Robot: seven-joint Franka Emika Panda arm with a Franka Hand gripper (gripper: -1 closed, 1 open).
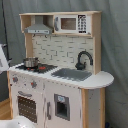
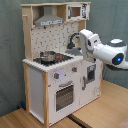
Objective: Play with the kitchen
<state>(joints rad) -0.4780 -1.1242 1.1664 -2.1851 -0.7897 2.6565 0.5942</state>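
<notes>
One small metal pot sits on the hob at the counter's far end from the sink. I see the kitchen standing on a wooden floor. The arm is beside the faucet in the second exterior view; I cannot tell the gripper's state. The first exterior view shows the faucet clearly

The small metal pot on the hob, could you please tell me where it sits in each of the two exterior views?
First exterior view: the pot stands at mid-left, on the hob, to the left of the sink.
Second exterior view: the pot stands just left of centre, on the hob.
Shared landmark: the black faucet, to the pot's right in both exterior views.
</notes>
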